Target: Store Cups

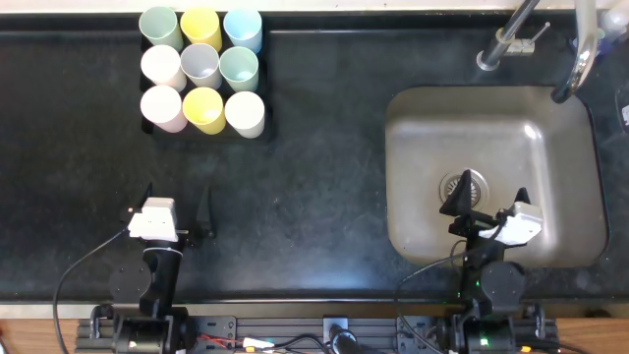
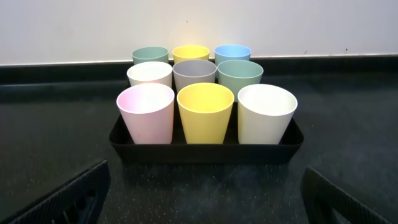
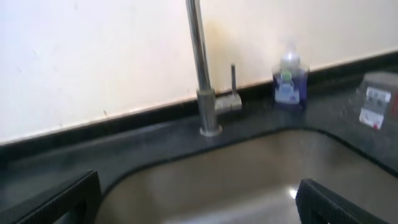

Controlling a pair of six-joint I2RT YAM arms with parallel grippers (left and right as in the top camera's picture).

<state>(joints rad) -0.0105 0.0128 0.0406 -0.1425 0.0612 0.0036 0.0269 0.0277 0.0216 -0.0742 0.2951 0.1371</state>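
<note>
Looking straight at the tray (image 2: 205, 152), which is sitting by the back edge of the countertop (image 1: 324, 197), toward its left corner, dead ahead of my left gripper (image 1: 177, 205). All nine cups (image 1: 201, 67) are standing upright in it, open ends up, three rows of three. So any grab is going to be down over a rim or side-on at the front row: pink cup (image 2: 146, 115), yellow cup (image 2: 205, 112), white cup (image 2: 267, 115).

My left gripper is hanging near the front edge, fingers spread wide, gripping nothing. My right gripper (image 1: 488, 202) is hovering over the sink (image 1: 413, 128), also spread and empty, well apart from the tray, so the left arm is clearly nearer. Every slot is looking full, so I'm guessing the storing is about done.
</note>
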